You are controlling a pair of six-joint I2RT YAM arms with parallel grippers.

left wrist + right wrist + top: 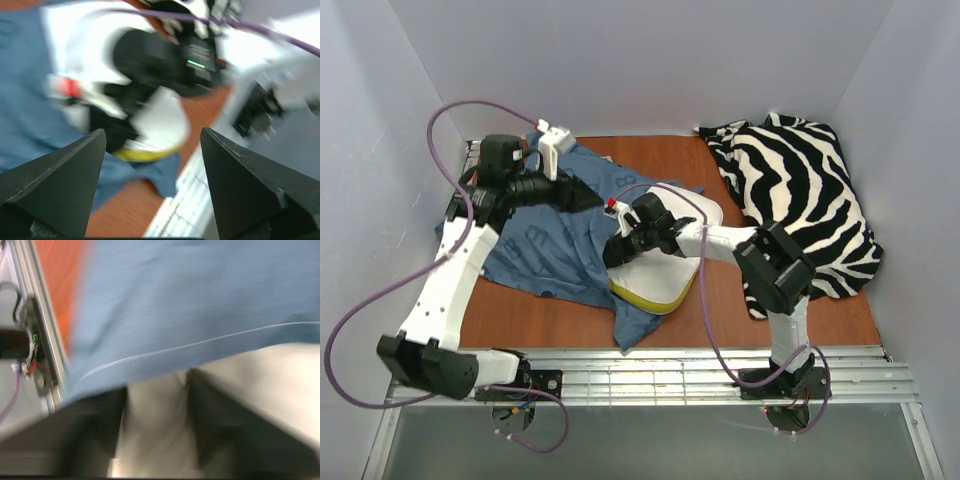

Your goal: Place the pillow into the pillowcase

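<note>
While the pillow (665,275) lies on the right side of the pillowcase (545,250), my R gripper (623,238) is at its left end, grip unclear (blur). L gripper (152,137) hovers, jaws spread.

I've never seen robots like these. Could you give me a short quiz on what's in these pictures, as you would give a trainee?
1. True or false: the pillow is already completely inside the pillowcase.
2. What lies at the far right in the top view?
A. a zebra-striped cloth
B. a red towel
C. a cardboard box
3. Fill the gap: in the left wrist view, the left gripper is ____, with nothing held between its fingers.

Key: 1 false, since part of the pillow and its yellow edge are still outside; 2 A; 3 open.
</note>
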